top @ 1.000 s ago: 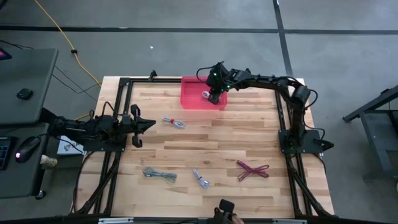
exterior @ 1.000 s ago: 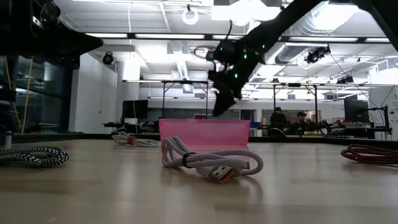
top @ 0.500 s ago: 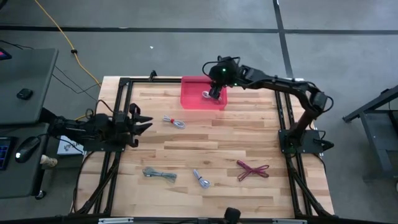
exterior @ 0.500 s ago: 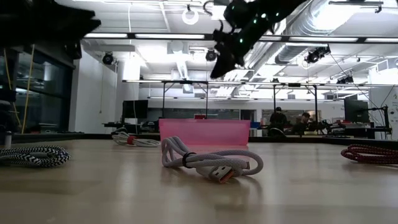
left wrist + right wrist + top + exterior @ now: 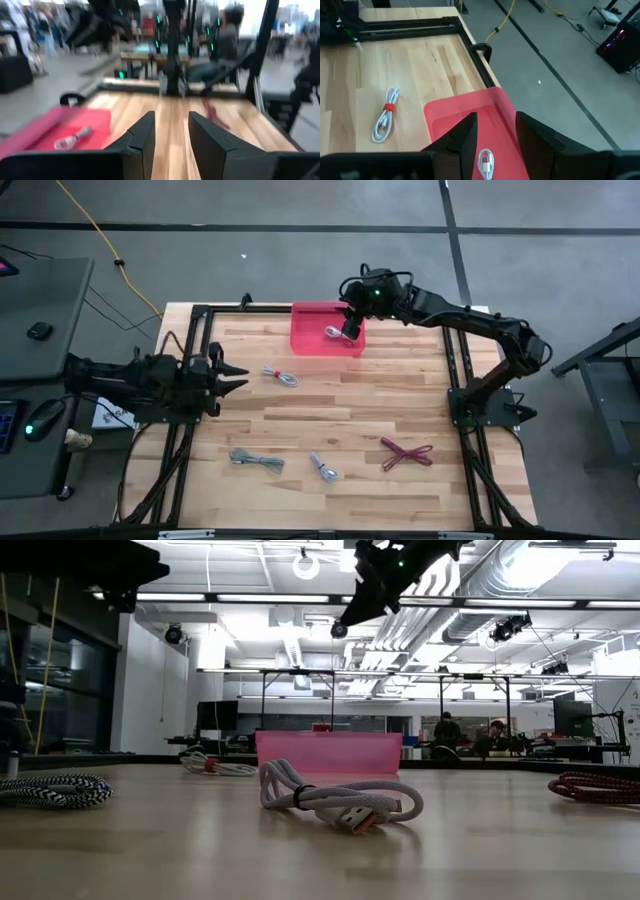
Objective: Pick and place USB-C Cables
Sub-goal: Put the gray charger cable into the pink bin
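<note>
A silver cable [image 5: 334, 333] lies in the pink tray [image 5: 310, 340] and also shows between my right fingers in the right wrist view [image 5: 486, 162]. On the wood lie a white cable with a red tie [image 5: 280, 376], a grey striped cable [image 5: 256, 460], a silver cable [image 5: 323, 468] and the dark red cable [image 5: 406, 452]. My right gripper [image 5: 350, 323] hangs open, high above the tray's right part [image 5: 362, 595]. My left gripper [image 5: 238, 377] is open and level at the table's left side, pointing right.
The tray stands at the table's far edge, its wall [image 5: 328, 752] facing the low camera. A black frame [image 5: 200, 315] runs around the table. The yellow cord [image 5: 100, 240] lies on the floor beyond the far left corner. People sit in the room behind [image 5: 447, 730].
My right gripper has risen from low inside the tray to well above it and drifted a little toward the table's far edge. The silver cable stays lying in the tray.
</note>
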